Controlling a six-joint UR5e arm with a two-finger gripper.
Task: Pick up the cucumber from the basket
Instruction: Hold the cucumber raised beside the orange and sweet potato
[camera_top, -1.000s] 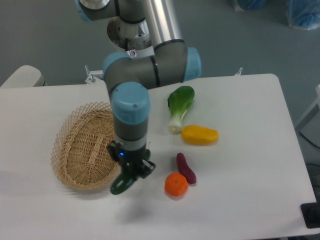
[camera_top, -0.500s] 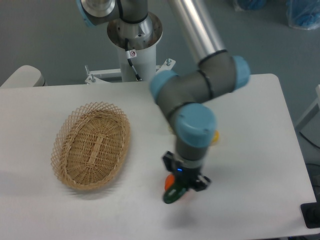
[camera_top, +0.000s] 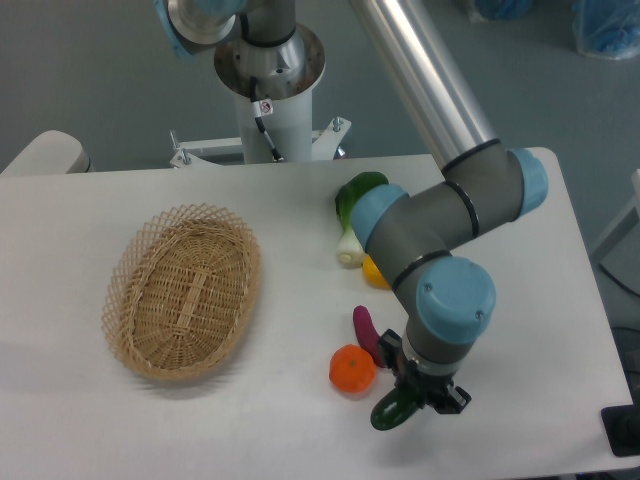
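My gripper (camera_top: 412, 396) is shut on the dark green cucumber (camera_top: 392, 410) and holds it low over the table's front, right of centre. The cucumber's rounded end sticks out to the lower left of the fingers. The tan wicker basket (camera_top: 183, 292) lies on the left of the table, far from the gripper, with nothing in it.
An orange (camera_top: 352, 368) and a small purple piece (camera_top: 366, 331) lie just left of the gripper. A bok choy (camera_top: 352, 212) and a yellow piece (camera_top: 372, 270), partly hidden by the arm, lie behind it. The table's front edge is close below the gripper.
The arm has carried the cucumber rightward, from the basket's front rim past the orange to the table's front right of centre. The gripper has stayed shut on it.
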